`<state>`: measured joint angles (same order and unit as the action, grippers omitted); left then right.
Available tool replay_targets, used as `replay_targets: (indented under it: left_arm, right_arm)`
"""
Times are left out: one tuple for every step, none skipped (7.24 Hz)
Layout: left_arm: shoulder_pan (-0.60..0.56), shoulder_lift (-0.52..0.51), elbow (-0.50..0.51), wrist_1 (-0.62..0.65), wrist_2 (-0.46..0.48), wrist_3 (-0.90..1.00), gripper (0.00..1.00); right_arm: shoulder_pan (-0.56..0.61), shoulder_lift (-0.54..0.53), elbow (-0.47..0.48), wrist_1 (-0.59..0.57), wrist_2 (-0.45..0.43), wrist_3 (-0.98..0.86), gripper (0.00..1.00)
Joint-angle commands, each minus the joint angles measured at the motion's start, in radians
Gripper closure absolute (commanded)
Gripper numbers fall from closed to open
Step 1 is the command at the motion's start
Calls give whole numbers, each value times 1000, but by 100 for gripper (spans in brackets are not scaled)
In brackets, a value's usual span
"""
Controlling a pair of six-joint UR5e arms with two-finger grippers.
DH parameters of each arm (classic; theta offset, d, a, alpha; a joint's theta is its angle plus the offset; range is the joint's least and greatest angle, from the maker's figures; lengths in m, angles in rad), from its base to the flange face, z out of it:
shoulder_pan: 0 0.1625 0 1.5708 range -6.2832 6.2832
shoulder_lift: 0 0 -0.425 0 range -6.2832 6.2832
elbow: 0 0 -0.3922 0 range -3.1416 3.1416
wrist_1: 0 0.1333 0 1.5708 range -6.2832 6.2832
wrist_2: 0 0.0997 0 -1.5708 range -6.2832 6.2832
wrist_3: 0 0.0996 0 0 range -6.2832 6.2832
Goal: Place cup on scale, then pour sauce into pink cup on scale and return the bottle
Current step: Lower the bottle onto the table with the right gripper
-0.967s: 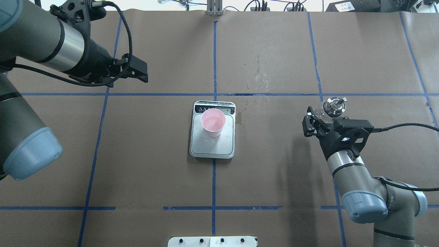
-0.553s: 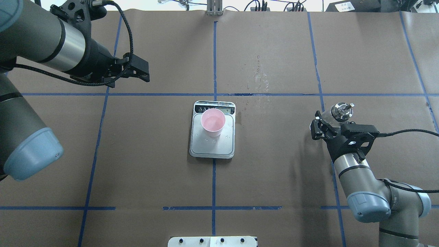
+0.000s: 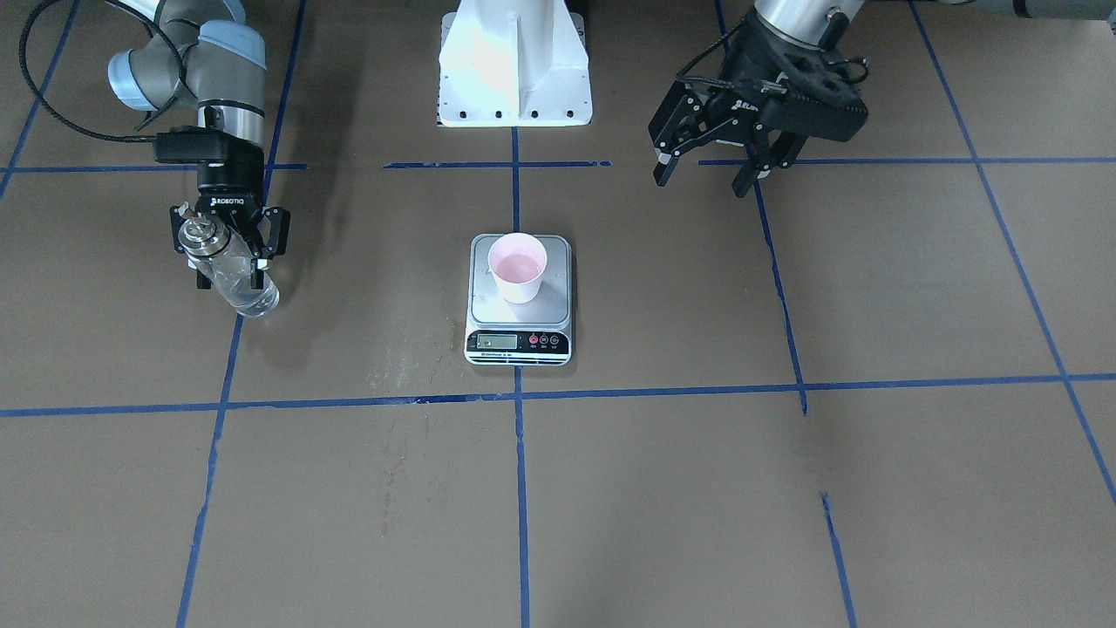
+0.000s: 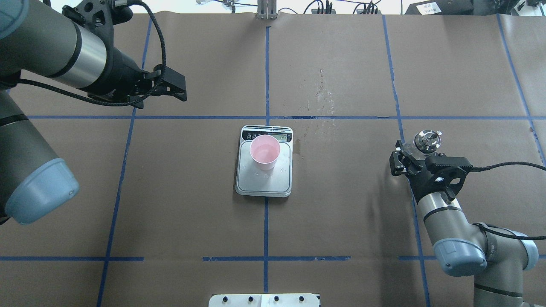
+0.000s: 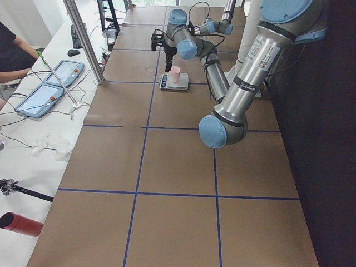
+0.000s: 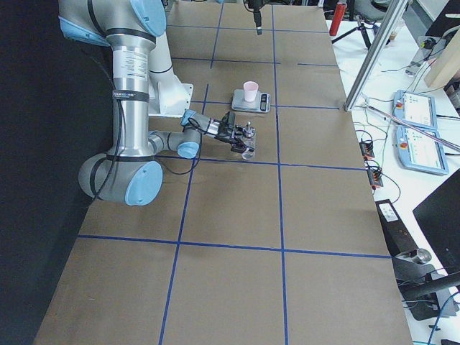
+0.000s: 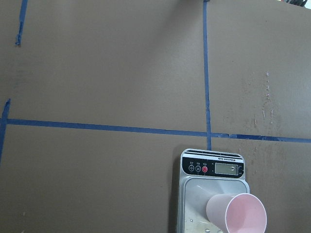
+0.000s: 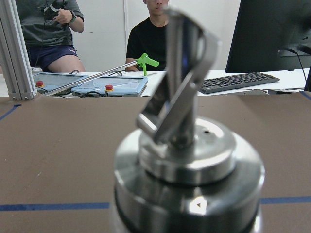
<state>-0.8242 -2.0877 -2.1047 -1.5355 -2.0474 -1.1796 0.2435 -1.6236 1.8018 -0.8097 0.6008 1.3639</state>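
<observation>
Bright, even light from above covers the brown worktop point(image 4: 341, 221); shadows are soft and pale, the clearest a grey smear point(image 4: 367, 200) beside the right arm point(image 4: 435, 209) in the overhead view; beyond the worktop's far edge the picture burns out white; the scale point(image 4: 264, 181) shows a dull sheen on its plate; in the right wrist view the bottle point(image 8: 187, 170) looms blurred, its metal cap flecked with bright glints, while the background is sharper.

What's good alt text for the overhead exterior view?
A pink cup stands on the scale at the centre of the table. To its right, the right gripper grips the bottle, silver cap up; the left gripper hangs open at upper left, holding nothing.
</observation>
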Motion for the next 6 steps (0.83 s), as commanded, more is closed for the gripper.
replay_targets:
  left_arm:
    - [0,0,0,0,0,0,0]
    - [0,0,0,0,0,0,0]
    - [0,0,-1,0,0,-2,0]
    - [0,0,0,0,0,-2,0]
    - [0,1,0,0,0,0,0]
    - [0,1,0,0,1,0,0]
  right_arm:
    - [-1,1,2,0,8,0,100]
    - [-1,1,-2,0,14,0,100]
    - [-1,1,-2,0,17,0,100]
    - [-1,-1,-2,0,17,0,100]
    - [-1,-1,-4,0,20,0,100]
    - [-1,-1,-5,0,21,0,100]
